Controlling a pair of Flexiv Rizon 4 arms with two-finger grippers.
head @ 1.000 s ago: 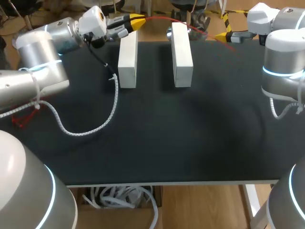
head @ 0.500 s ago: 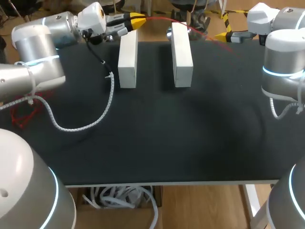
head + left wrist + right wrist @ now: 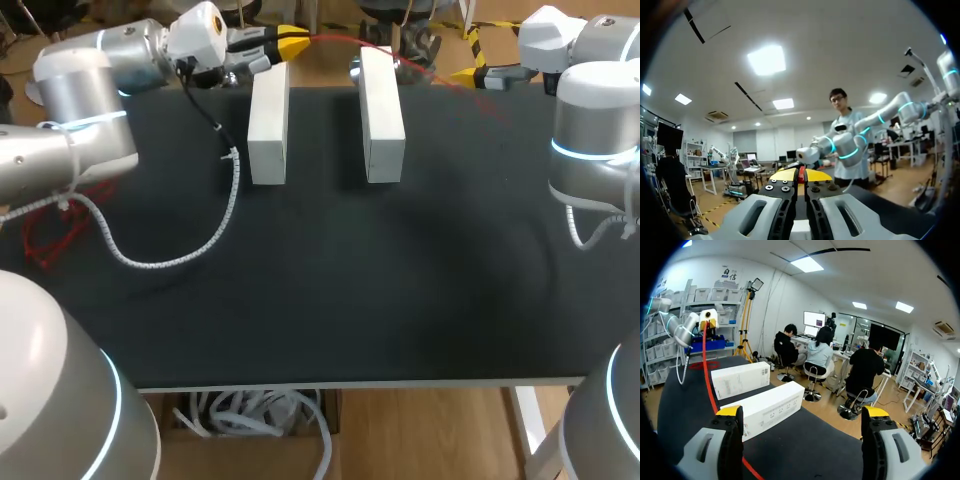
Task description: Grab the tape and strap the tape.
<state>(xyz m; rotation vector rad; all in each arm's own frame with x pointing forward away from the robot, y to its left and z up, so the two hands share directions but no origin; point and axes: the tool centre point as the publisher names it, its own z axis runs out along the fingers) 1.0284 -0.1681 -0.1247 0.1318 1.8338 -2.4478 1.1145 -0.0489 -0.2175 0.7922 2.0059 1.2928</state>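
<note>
Left pincer [image 3: 290,42], at the far edge of the table [image 3: 350,280], is clamped on the red tape [image 3: 400,60]. The tape runs past two white blocks [image 3: 268,125] toward the right pincer [image 3: 802,412], which is spread wide at the far right corner.

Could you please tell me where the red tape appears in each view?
Head view: red tape runs rightward from the left gripper along the far edge.
Left wrist view: red tape pinched between its fingers.
Right wrist view: arcs from the left gripper toward the camera.
Shared landmark: left gripper.
</note>
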